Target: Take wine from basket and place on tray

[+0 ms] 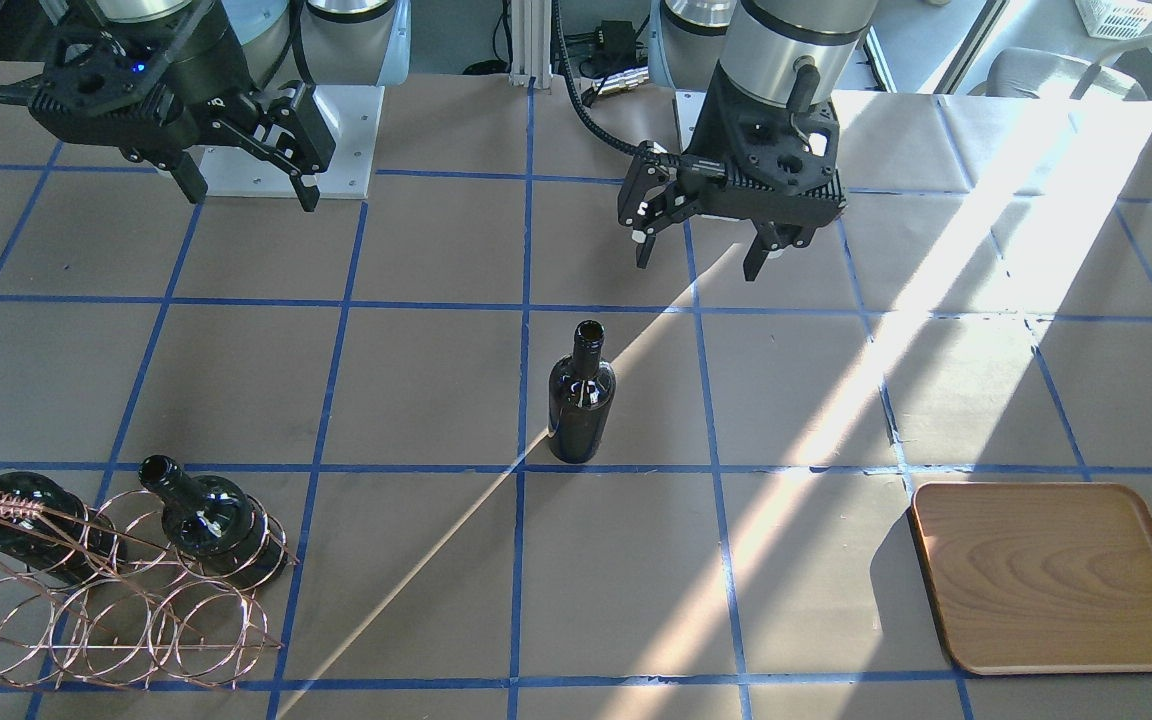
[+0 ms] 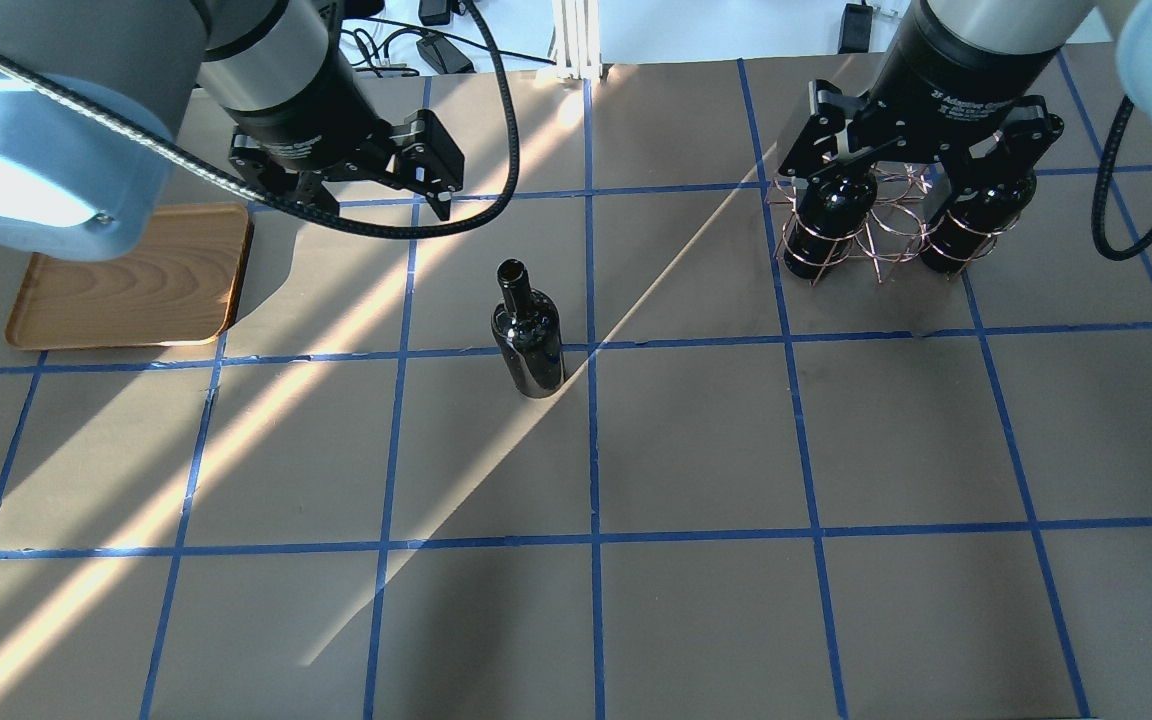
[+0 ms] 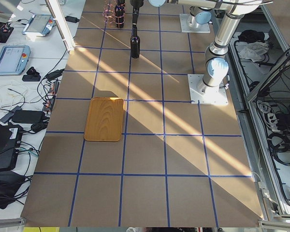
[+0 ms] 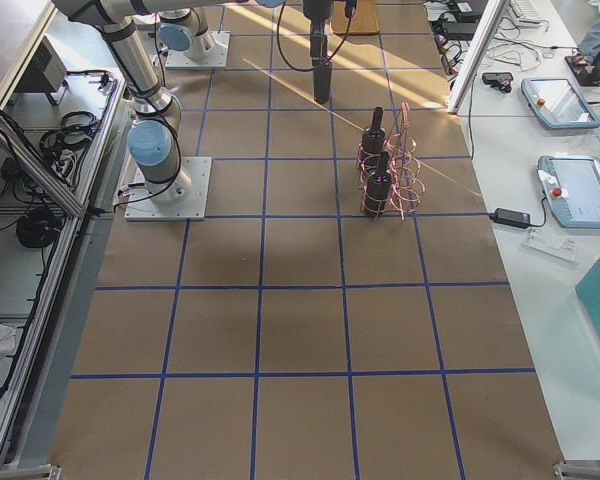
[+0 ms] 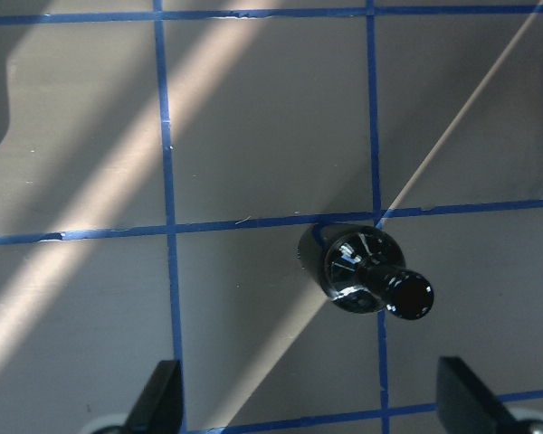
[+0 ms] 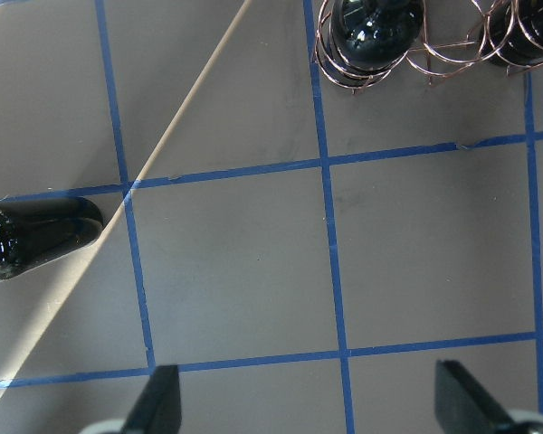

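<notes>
The wine bottle (image 1: 581, 400) stands upright, alone on the brown paper at the table's middle; it also shows in the overhead view (image 2: 528, 335) and the left wrist view (image 5: 366, 276). My left gripper (image 1: 698, 262) is open and empty, above the table just on the robot's side of it. My right gripper (image 1: 251, 195) is open and empty, raised, apart from the copper wire basket (image 1: 116, 610). The basket holds two other dark bottles (image 1: 211, 520) (image 1: 6, 510). The wooden tray (image 1: 1051, 575) lies empty on my left side.
Blue tape lines grid the brown table cover. White arm base plates (image 3: 208, 89) (image 4: 165, 185) sit at the robot's edge. Desks with tablets and cables (image 3: 14, 58) run along the operators' side. Bright sun stripes cross the table.
</notes>
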You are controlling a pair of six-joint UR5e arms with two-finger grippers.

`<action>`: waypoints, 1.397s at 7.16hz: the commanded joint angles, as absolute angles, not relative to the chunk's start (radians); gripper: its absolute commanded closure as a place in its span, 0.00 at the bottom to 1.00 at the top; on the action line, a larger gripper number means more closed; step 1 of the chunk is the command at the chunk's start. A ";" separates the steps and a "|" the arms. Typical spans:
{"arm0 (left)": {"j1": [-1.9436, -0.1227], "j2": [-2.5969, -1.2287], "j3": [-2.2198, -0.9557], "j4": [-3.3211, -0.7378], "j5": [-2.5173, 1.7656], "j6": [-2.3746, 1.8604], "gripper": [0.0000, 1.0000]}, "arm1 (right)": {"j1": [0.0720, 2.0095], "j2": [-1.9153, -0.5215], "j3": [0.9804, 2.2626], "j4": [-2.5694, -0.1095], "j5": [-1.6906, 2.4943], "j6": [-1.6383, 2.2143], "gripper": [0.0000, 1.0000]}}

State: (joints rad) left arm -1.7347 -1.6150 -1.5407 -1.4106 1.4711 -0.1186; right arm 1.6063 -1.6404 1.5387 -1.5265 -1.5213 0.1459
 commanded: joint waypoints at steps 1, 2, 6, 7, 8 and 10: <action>-1.805 -1.702 -1.539 -1.327 1.443 -0.130 0.00 | 1.608 -1.663 1.580 -1.613 -1.539 0.138 0.00; -1.827 -1.741 -1.531 -1.318 1.447 -0.129 0.00 | 1.608 -1.658 1.577 -1.633 -1.551 0.138 0.00; -1.836 -1.841 -1.531 -1.318 1.483 -0.117 0.01 | 1.606 -1.621 1.534 -1.664 -1.580 0.144 0.00; -1.836 -1.853 -1.539 -1.328 1.482 -0.117 0.05 | 1.606 -1.621 1.534 -1.664 -1.578 0.141 0.00; -1.836 -1.855 -1.545 -1.335 1.483 -0.115 0.10 | 1.606 -1.620 1.534 -1.658 -1.580 0.143 0.00; -1.836 -1.858 -1.558 -1.344 1.483 -0.117 0.27 | 1.606 -1.620 1.536 -1.654 -1.585 0.140 0.00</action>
